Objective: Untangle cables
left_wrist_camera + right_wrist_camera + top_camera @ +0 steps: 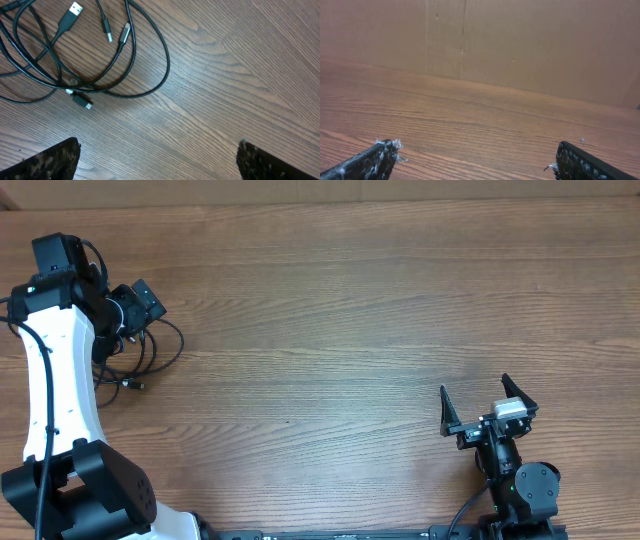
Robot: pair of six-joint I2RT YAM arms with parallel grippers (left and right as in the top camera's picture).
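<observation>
The cables (158, 352) are a tangle of thin black cords lying on the wooden table at the far left. In the left wrist view the cables (100, 75) loop across the upper left, with a silver USB plug (75, 8) and several small plug ends showing. My left gripper (138, 302) hovers over the tangle's top edge. It is open (159, 146), with only bare wood between its fingers and the cords beyond the tips. My right gripper (474, 386) stands open near the front right, far from the cables, and nothing sits between its fingers (475, 149).
The wooden table (350, 310) stretches between the two arms. A brown cardboard wall (520, 45) rises behind the table's far edge. The left arm's white link (50, 380) and its thicker black lead run down the left side.
</observation>
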